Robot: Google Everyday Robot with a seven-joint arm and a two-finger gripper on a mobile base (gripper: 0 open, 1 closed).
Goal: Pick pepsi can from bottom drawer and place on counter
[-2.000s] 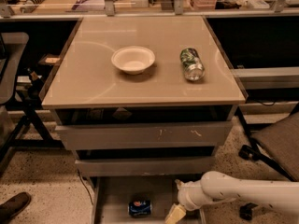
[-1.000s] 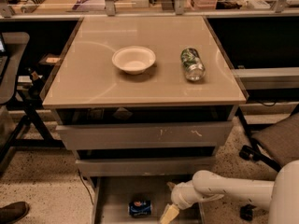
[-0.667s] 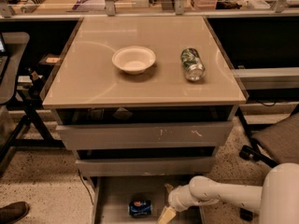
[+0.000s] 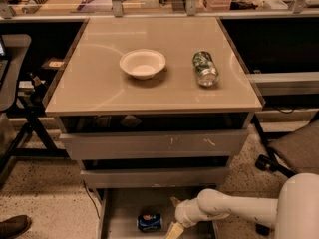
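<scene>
step: approach judged in hand | pepsi can point(image 4: 149, 222) was seen lying mid-floor of bottom drawer point(image 4: 122, 208) | end effector point(image 4: 172, 216) was held apart, empty, in drawer's right half | next: can to be straddled, clamped, then raised to worktop point(image 4: 99, 88)

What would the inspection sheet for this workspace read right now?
Surface: counter, glossy beige, holds two items.
Job's things: pepsi can lies on its side in the open bottom drawer.
Clutter: white bowl and green-and-silver can, lying down, on the counter.
Grippers: gripper low in the drawer, just right of the pepsi can.
Cables: thin dark cable on the floor left of the drawer.
Surroundings: office chair at right, shoe lower left.
</scene>
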